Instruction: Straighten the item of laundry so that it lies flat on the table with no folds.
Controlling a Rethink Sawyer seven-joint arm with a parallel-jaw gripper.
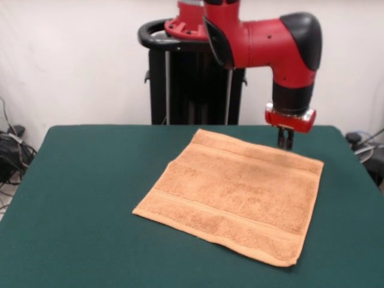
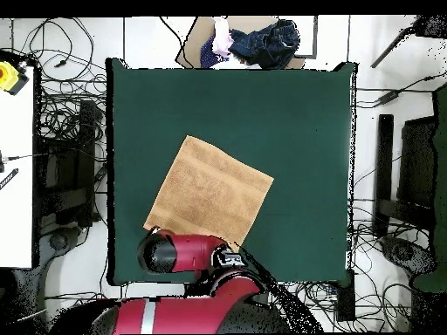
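Note:
The light orange-tan towel [image 1: 234, 195] lies spread out on the dark green table [image 1: 78, 198], turned at an angle, with band stripes near its two ends. No fold shows on it. My gripper [image 1: 285, 140] hangs from the red arm just above the towel's far edge, near its far right corner. In the overhead view the towel [image 2: 209, 194] sits left of the table's [image 2: 306, 131] middle, towards the robot's side. There the arm's red and black wrist [image 2: 170, 253] covers the gripper and the towel's nearest corner.
The black pedestal [image 1: 192, 84] stands behind the table's far edge. In the overhead view pale and dark clothes [image 2: 266, 42] show at the table's far side. Cables lie on the floor around the table, and a white bench [image 2: 16, 157] stands to the left.

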